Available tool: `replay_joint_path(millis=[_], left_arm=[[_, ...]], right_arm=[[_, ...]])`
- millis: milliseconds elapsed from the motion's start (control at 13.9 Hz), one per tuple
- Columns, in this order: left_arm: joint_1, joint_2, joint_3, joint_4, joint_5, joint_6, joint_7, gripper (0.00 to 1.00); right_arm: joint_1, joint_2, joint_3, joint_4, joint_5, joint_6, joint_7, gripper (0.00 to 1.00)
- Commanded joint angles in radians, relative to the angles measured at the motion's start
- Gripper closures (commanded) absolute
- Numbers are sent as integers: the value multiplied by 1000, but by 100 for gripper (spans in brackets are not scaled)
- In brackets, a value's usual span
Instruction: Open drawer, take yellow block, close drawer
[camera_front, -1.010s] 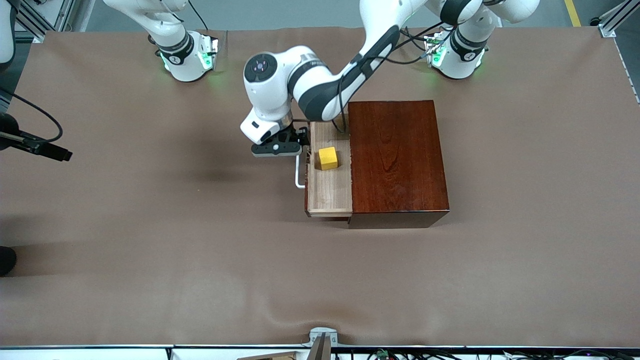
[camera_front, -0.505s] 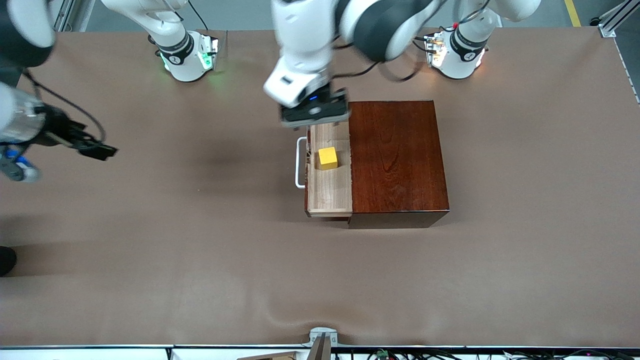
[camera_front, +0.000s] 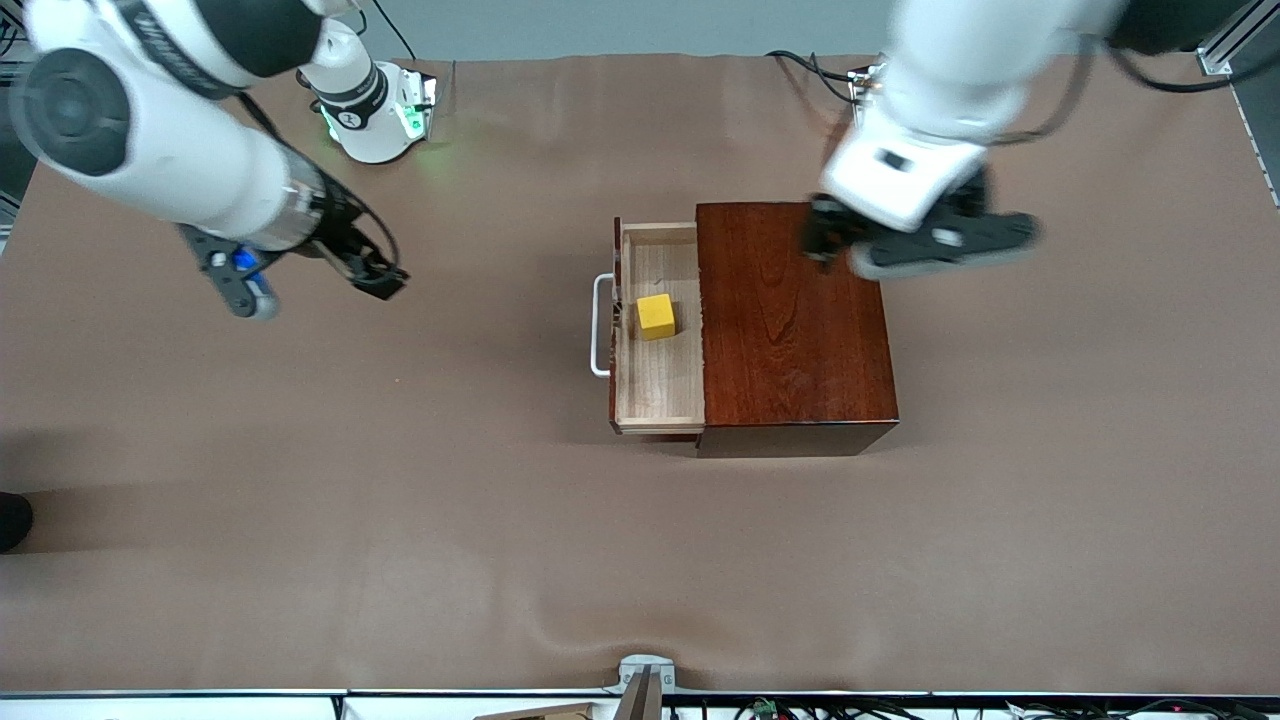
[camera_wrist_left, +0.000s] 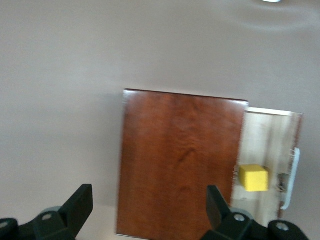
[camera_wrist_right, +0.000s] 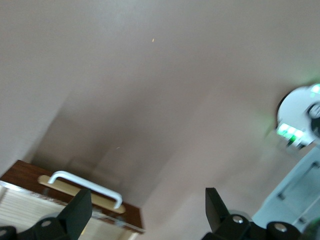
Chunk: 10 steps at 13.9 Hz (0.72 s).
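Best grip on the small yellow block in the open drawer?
Grip the small yellow block by two opposite side faces, coming straight down from above. It sits flat on the pale wood drawer floor, top face exposed; the drawer's walls block a sideways approach, and the floor around it looks bare enough for fingers.

- Drawer (camera_front: 657, 385) pulled out, top wide open, nothing hanging over it, so straight-down access to the yellow block (camera_front: 656, 316).
- Drawer walls close on each side of block, handle (camera_front: 600, 325) sticking out in front.
- Left end effector (camera_front: 915, 240) up over box (camera_front: 795, 320) corner, fingers spread.
- Right end effector (camera_front: 300, 275) over bare desk (camera_front: 400, 520), well apart from the drawer, fingers spread too.
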Motion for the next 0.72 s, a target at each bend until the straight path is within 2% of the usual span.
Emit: replay_joint_path(millis=[0, 144, 289, 649], left_arm=[[83, -121, -16, -176, 2, 15, 86, 0], [152, -157, -14, -245, -3, 29, 188, 0], [226, -165, -16, -272, -3, 43, 276, 0], [391, -192, -17, -318, -15, 44, 385, 0]], right_arm=[[84, 49, -11, 9, 47, 86, 194, 0], [158, 102, -12, 9, 54, 194, 300, 0], [204, 141, -12, 9, 54, 297, 415, 0], [307, 240, -14, 9, 43, 384, 550, 0]])
